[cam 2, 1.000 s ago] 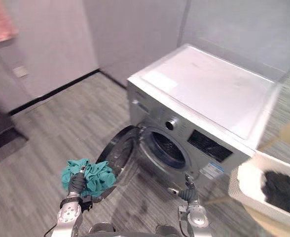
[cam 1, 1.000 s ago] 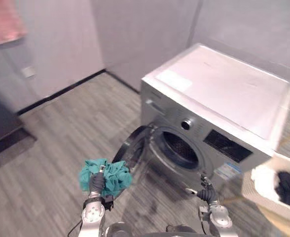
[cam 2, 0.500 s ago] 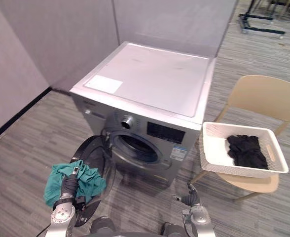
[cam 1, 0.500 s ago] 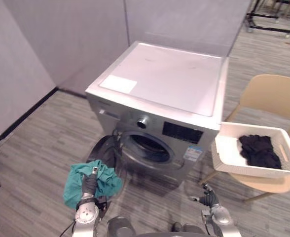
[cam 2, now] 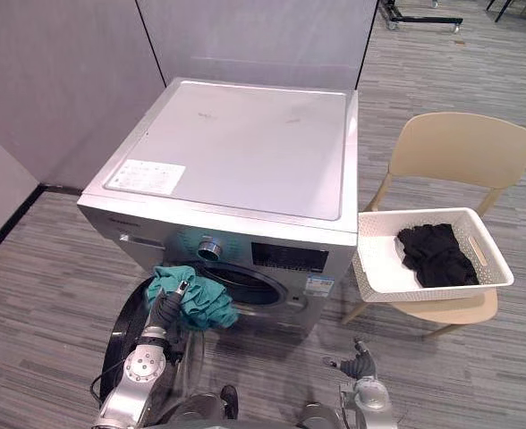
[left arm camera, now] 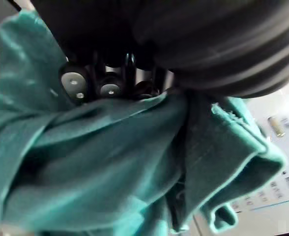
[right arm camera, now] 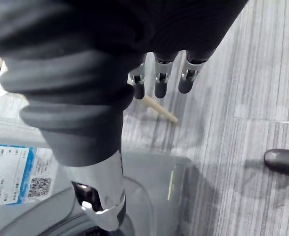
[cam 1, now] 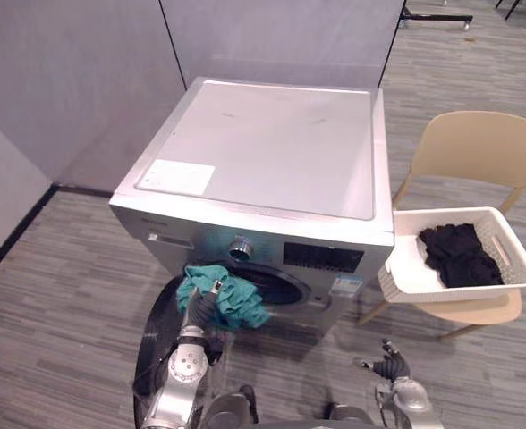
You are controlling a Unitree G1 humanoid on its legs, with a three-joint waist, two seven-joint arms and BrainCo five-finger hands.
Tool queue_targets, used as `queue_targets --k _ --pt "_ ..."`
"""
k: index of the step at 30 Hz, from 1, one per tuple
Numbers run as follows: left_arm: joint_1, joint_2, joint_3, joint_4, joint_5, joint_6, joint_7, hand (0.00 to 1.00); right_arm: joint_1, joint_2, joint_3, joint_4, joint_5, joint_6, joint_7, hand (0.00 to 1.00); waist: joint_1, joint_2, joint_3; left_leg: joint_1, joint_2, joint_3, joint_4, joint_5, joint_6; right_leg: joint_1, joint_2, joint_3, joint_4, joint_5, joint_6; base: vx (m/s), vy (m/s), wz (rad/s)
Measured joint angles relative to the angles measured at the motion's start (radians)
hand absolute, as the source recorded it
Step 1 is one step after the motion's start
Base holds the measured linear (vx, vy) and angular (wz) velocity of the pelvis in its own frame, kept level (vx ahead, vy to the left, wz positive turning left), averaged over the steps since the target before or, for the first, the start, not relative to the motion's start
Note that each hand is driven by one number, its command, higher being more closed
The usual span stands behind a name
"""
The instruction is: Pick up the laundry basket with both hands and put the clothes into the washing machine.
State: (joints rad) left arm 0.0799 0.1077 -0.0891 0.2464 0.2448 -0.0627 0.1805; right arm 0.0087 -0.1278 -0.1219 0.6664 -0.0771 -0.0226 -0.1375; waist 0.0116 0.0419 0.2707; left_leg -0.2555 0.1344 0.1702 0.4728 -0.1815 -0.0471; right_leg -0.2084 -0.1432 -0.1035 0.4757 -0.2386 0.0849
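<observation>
Left hand (cam 1: 199, 315) has brought the crumpled teal cloth (cam 1: 238, 301) from beside the door up to the silver washing machine's (cam 1: 272, 152) round drum opening (cam 1: 279, 286), fingers curled round it (nearly in). Right hand (cam 1: 391, 365) hangs low, relaxed and empty. Black clothes (cam 1: 458, 255) wait in the white plastic laundry basket (cam 1: 404, 284).

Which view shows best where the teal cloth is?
The right eye view: the teal cloth in the left hand sits at the washing machine's opening. The left eye view matches; the left wrist view gives close folds.
</observation>
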Motion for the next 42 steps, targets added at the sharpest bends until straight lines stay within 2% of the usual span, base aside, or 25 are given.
queue_targets --k 1,3,5,7,10,13,17,19,22,25,26,30,32,35,36,37,42 --pt "-0.018 0.002 0.001 -0.001 -0.004 0.0 0.004 1.0 -0.013 0.0 0.001 -0.017 0.003 0.001 -0.007 0.0 0.0 -0.003 0.01 -0.05 0.012 0.004 0.051 -0.022 0.003 -0.058 0.0 0.003 0.057 -0.018 -0.001 -0.24 -0.021 -0.42" --pt "-0.093 0.016 0.008 -0.002 -0.024 0.001 0.029 1.0 -0.076 0.001 0.005 -0.086 0.01 0.003 -0.041 0.0 -0.001 -0.02 0.078 -0.213 0.054 0.021 0.251 -0.114 0.011 -0.241 -0.001 0.033 0.266 -0.104 -0.005 -0.26 -0.025 -0.37" --pt "-0.137 0.016 0.015 -0.006 -0.04 0.003 0.047 1.0 -0.098 0.001 0.006 -0.133 0.011 0.007 -0.059 0.0 0.0 -0.032 0.105 -0.319 0.08 0.02 0.371 -0.161 0.015 -0.357 -0.001 0.051 0.386 -0.145 -0.008 -0.25 -0.031 -0.27" --pt "-0.214 0.015 0.02 -0.039 -0.045 0.013 0.086 1.0 -0.125 0.002 0.01 -0.233 0.022 0.01 -0.093 0.0 0.0 -0.033 0.145 -0.505 0.111 -0.001 0.549 -0.211 0.027 -0.538 -0.004 0.056 0.558 -0.188 -0.015 -0.23 -0.021 -0.13" --pt "-0.303 0.011 0.043 -0.107 -0.046 0.017 0.123 1.0 -0.178 0.007 0.016 -0.326 0.028 0.011 -0.122 0.0 0.004 -0.037 0.187 -0.711 0.136 -0.029 0.709 -0.238 0.036 -0.74 -0.007 0.06 0.721 -0.219 -0.024 -0.17 -0.02 0.0" --pt "-0.381 0.01 0.062 -0.162 -0.046 0.022 0.17 1.0 -0.212 0.026 0.013 -0.425 0.029 0.008 -0.156 0.0 0.008 -0.045 0.199 -0.897 0.148 -0.051 0.843 -0.257 0.044 -0.923 -0.009 0.077 0.864 -0.249 -0.025 -0.13 -0.027 -0.01" --pt "-0.489 0.017 0.06 -0.219 -0.041 0.037 0.218 1.0 -0.216 0.05 -0.001 -0.463 0.039 0.001 -0.179 0.0 0.009 -0.054 0.212 -1.061 0.161 -0.089 0.974 -0.278 0.047 -1.074 -0.008 0.085 0.996 -0.277 -0.03 -0.09 -0.049 0.01" --pt "-0.596 0.048 0.061 -0.235 -0.037 0.042 0.26 1.0 -0.211 0.053 -0.009 -0.477 0.059 -0.008 -0.191 0.0 0.005 -0.07 0.22 -1.14 0.162 -0.093 1.032 -0.284 0.047 -1.161 -0.008 0.102 1.065 -0.29 -0.029 -0.07 -0.072 0.02" --pt "-0.694 0.102 0.059 -0.241 -0.033 0.057 0.299 1.0 -0.205 0.06 -0.03 -0.517 0.08 -0.042 -0.191 0.0 -0.003 -0.073 0.222 -1.2 0.164 -0.115 1.079 -0.284 0.049 -1.212 -0.005 0.099 1.11 -0.295 -0.032 -0.04 -0.058 0.0" --pt "-0.807 0.156 0.058 -0.241 -0.013 0.06 0.333 1.0 -0.196 0.063 -0.044 -0.519 0.089 -0.059 -0.191 0.0 -0.005 -0.088 0.23 -1.226 0.168 -0.125 1.108 -0.284 0.049 -1.237 0.0 0.101 1.141 -0.298 -0.036 -0.01 -0.052 -0.02" --pt "-0.865 0.188 0.048 -0.241 0.015 0.072 0.36 1.0 -0.196 0.063 -0.043 -0.52 0.092 -0.074 -0.19 0.0 -0.016 -0.091 0.23 -1.238 0.169 -0.127 1.113 -0.284 0.048 -1.249 0.001 0.101 1.147 -0.298 -0.037 0.0 -0.038 -0.02" --pt "-0.956 0.234 0.021 -0.23 0.046 0.099 0.388 1.0 -0.196 0.069 -0.041 -0.524 0.106 -0.089 -0.186 0.0 -0.026 -0.095 0.231 -1.242 0.173 -0.125 1.117 -0.283 0.049 -1.256 0.003 0.103 1.149 -0.296 -0.039 0.02 -0.029 -0.03" --pt "-1.027 0.257 0.005 -0.189 0.052 0.1 0.389 1.0 -0.197 0.073 -0.037 -0.524 0.108 -0.09 -0.184 0.0 -0.028 -0.108 0.234 -1.244 0.179 -0.122 1.117 -0.283 0.049 -1.262 0.007 0.104 1.15 -0.294 -0.042 0.03 -0.041 -0.06" --pt "-1.134 0.279 0.001 -0.077 0.052 0.103 0.387 1.0 -0.201 0.084 -0.033 -0.524 0.111 -0.106 -0.178 0.0 -0.045 -0.121 0.234 -1.254 0.182 -0.12 1.117 -0.283 0.049 -1.275 0.012 0.106 1.149 -0.293 -0.041 0.03 -0.035 -0.06" --pt "-1.182 0.294 0.0 -0.017 0.052 0.108 0.385 1.0 -0.202 0.083 -0.028 -0.522 0.113 -0.108 -0.167 0.0 -0.051 -0.133 0.236 -1.255 0.189 -0.114 1.117 -0.283 0.049 -1.284 0.023 0.108 1.147 -0.288 -0.038 0.04 -0.03 -0.24" --pt "-1.227 0.31 0.0 0.044 0.052 0.116 0.383 0.0 -0.206 0.085 -0.02 -0.521 0.116 -0.109 -0.163 0.0 -0.054 -0.137 0.235 -1.266 0.203 -0.116 1.12 -0.283 0.049 -1.29 0.032 0.107 1.139 -0.279 -0.046 0.05 -0.022 -0.28" --pt "-1.378 0.327 -0.007 0.249 0.055 0.144 0.313 0.0 -0.214 0.098 -0.019 -0.512 0.125 -0.132 -0.148 0.0 -0.067 -0.153 0.233 -1.29 0.225 -0.117 1.119 -0.283 0.049 -1.318 0.056 0.103 1.124 -0.261 -0.044 0.04 -0.016 -0.17"
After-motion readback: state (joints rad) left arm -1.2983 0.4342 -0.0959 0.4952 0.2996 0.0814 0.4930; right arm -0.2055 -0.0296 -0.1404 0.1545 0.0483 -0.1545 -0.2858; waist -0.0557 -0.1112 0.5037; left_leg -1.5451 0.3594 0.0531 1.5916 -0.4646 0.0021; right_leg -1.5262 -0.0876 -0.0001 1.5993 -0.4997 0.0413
